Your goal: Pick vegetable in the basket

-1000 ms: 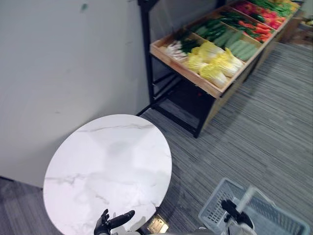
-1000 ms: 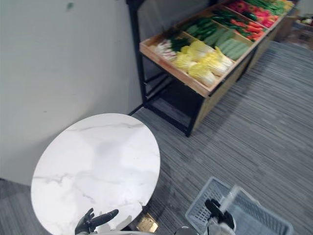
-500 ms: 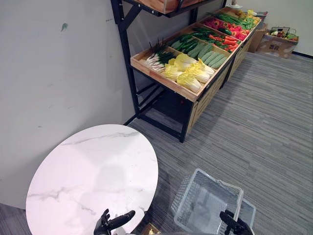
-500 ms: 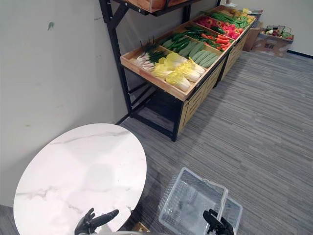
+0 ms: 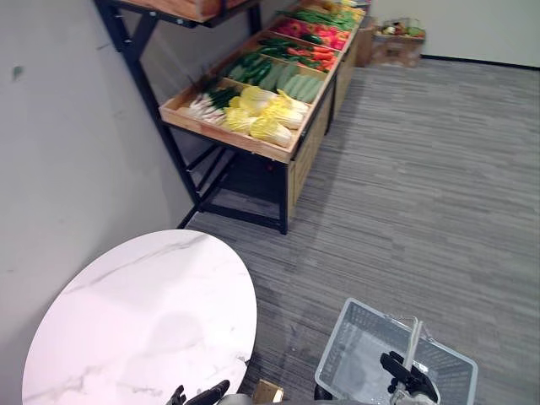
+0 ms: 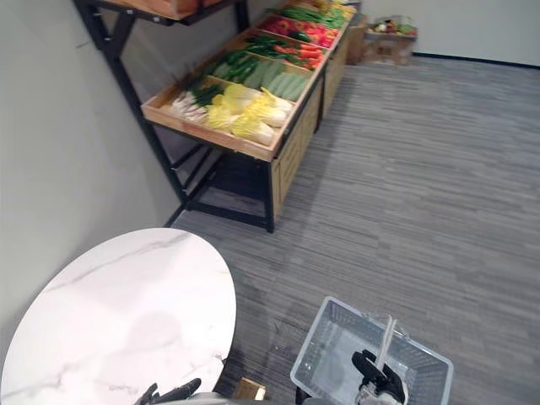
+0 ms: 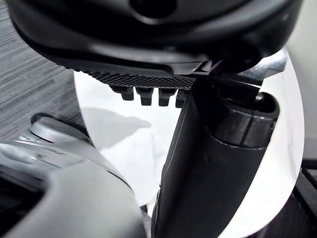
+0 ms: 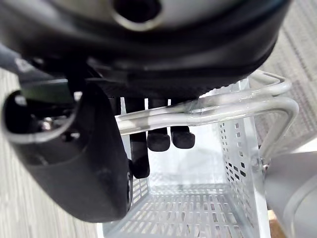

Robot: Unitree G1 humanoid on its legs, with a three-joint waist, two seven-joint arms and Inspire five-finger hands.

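Note:
An empty grey plastic basket (image 5: 353, 359) hangs low on my right over the carpet. My right hand (image 5: 407, 377) is shut on its handle (image 8: 213, 106), and the fingers (image 8: 159, 139) curl over the bar above the basket's bare floor (image 8: 198, 213). Vegetables lie far ahead on a wooden shelf (image 5: 245, 142): yellow-white cabbages (image 5: 257, 118), pale green cucumbers (image 5: 301, 84), spring onions (image 5: 198, 105) and red ones (image 5: 316, 38) further back. My left hand (image 5: 201, 394) is open at the near edge of the round table, holding nothing, with its thumb (image 7: 213, 163) straight.
A round white marble table (image 5: 126, 329) stands at my lower left against a grey wall. The shelf rests on a black metal frame (image 5: 181, 177). Striped grey carpet (image 5: 422, 186) spreads between me and the shelf. Boxes (image 5: 396, 46) sit at the far end.
The whole view has swung, so the camera moved: shelf and table sit further left and the carpet takes more room. The basket still hangs from my right hand.

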